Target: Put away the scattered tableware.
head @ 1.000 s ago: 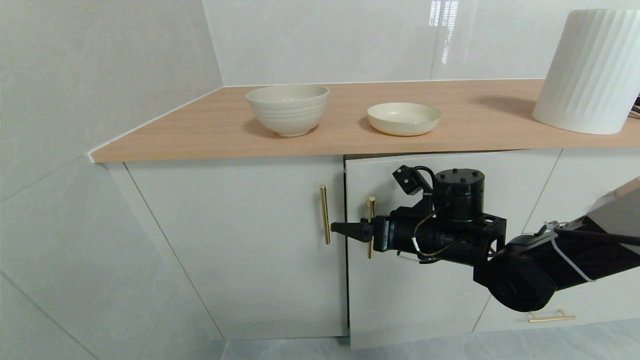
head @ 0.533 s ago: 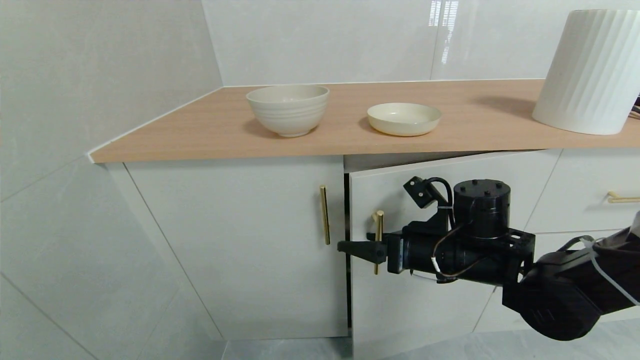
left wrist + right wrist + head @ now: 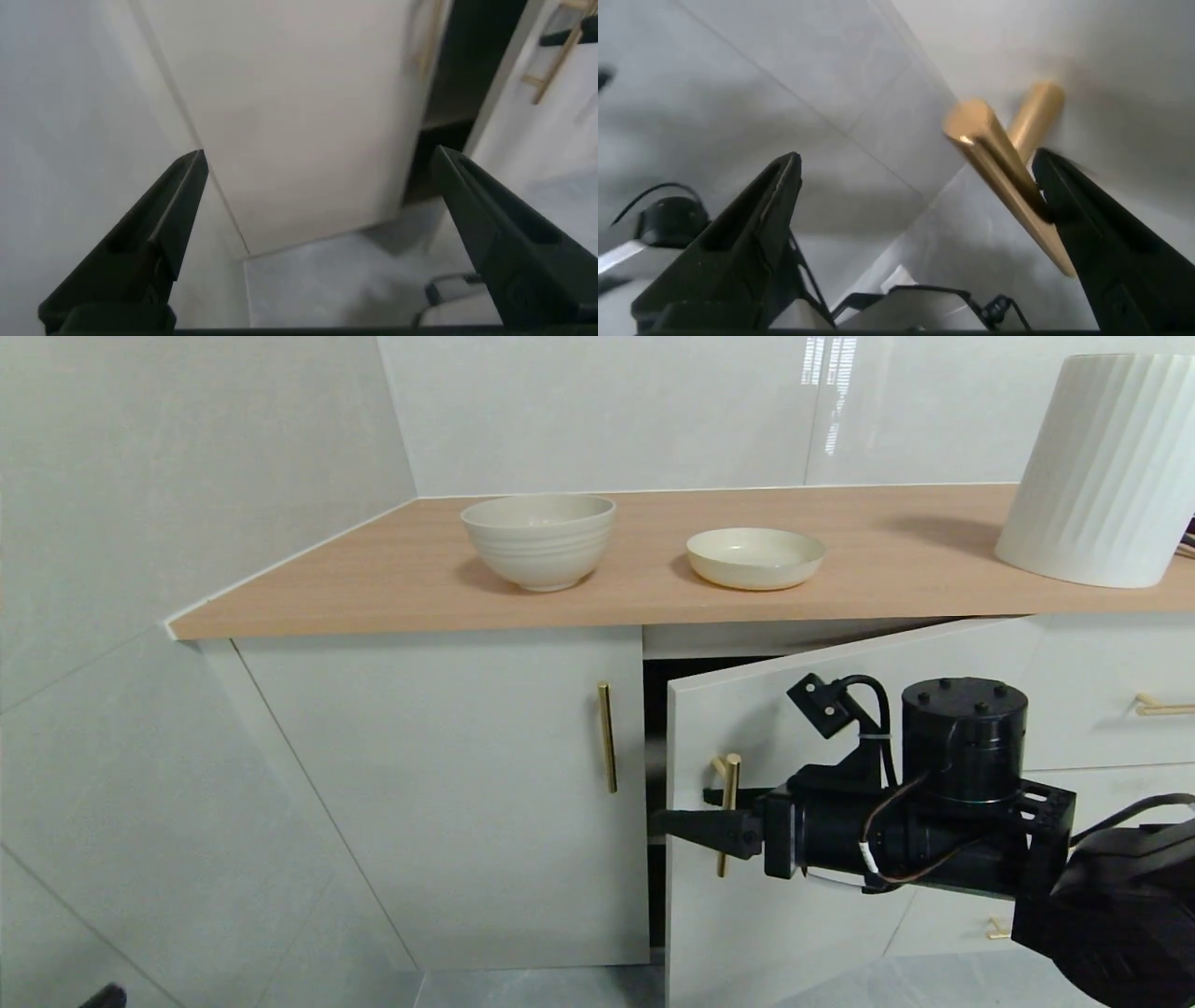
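A deep cream bowl (image 3: 539, 537) and a shallow cream dish (image 3: 754, 556) stand on the wooden countertop (image 3: 373, 588). Below them, the right cabinet door (image 3: 747, 915) hangs partly open, with a dark gap beside it. My right gripper (image 3: 665, 821) is at this door's brass handle (image 3: 728, 812). In the right wrist view the right gripper (image 3: 915, 163) is open, and the brass handle (image 3: 1008, 182) lies between its fingers, close to one of them. My left gripper (image 3: 318, 163) is open and holds nothing, facing the left cabinet door (image 3: 308, 103).
A tall white ribbed container (image 3: 1102, 467) stands at the counter's right end. The left cabinet door, with its brass handle (image 3: 607, 735), is closed. A drawer handle (image 3: 1162, 707) shows at far right. Tiled walls close off the left side; grey floor lies below.
The right cabinet door has swung further open. My right gripper has moved with the handle, away from the cabinet. Bowl and dish stayed put.
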